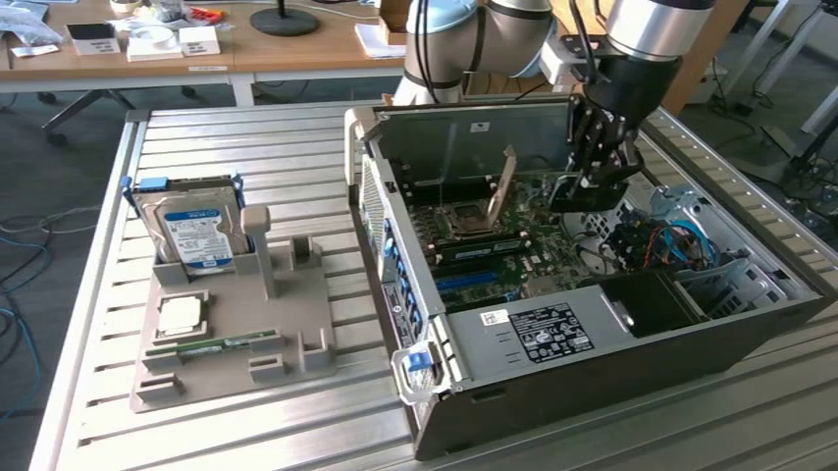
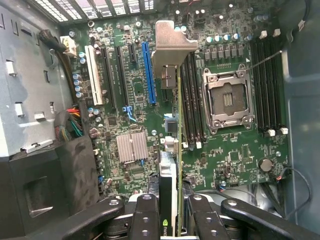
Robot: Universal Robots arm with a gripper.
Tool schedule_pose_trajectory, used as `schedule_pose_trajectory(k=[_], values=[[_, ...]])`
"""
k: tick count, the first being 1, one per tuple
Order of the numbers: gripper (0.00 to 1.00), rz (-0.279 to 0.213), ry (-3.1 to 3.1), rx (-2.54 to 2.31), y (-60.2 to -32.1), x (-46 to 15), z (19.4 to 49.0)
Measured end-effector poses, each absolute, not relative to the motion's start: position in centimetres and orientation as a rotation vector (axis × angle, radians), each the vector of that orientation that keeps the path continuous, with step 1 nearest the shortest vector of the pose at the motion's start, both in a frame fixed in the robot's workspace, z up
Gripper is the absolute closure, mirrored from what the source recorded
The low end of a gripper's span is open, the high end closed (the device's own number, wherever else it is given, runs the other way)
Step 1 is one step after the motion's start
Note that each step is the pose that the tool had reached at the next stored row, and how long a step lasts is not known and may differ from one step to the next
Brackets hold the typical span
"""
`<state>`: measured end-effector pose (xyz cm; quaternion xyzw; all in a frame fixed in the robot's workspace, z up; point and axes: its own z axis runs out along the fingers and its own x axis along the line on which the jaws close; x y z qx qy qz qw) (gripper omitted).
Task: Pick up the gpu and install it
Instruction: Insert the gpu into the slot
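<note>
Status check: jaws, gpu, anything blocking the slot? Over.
Jaws shut on the gpu, held edge-on. The gripper is inside the open case, over the motherboard. Card not yet seated. Long blue slot bare, nothing across it.

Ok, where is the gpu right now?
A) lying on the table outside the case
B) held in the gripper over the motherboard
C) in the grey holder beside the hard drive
B: the gpu stands edge-on, clamped by the gripper, above the motherboard inside the open case.

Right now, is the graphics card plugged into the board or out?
Out: the hand holds the card edge-on above the board; the blue slot is bare.
</note>
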<state>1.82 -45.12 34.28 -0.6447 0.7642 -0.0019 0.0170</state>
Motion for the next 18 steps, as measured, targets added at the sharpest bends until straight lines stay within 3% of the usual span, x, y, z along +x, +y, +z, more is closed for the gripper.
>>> schedule_pose_trajectory(k=[18], values=[[0.73, -0.006, 2.375, -2.004, -45.1, 1.7, 33.1]])
